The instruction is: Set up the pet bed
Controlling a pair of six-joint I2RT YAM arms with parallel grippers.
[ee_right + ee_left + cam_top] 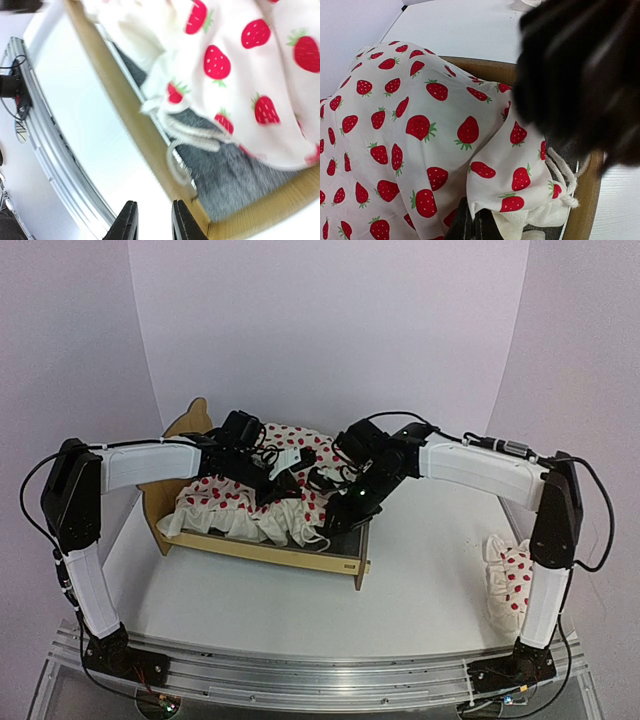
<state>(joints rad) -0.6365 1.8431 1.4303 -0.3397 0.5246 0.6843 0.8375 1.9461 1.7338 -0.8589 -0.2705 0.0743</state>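
Observation:
The pet bed [262, 551] is a light plywood frame with a wavy headboard at back left and a low footboard at right. A white strawberry-print duvet [240, 505] lies bunched over it. In the left wrist view my left gripper [472, 226] is shut, with a fold of the duvet [410, 125] pinched at its fingertips. My right gripper [155, 205] hangs open just outside the bed's side rail [115, 95], nothing between its fingers. Beside it the dark grey base [235, 170] shows, uncovered near the footboard corner, with the duvet's ruffled edge [190, 132] lying on it.
A small red-dotted pillow [510, 580] lies on the white table at the right, near the right arm's base. A metal rail [320, 680] runs along the near edge. My right arm is a dark blur [580, 75] close in front of the left wrist camera.

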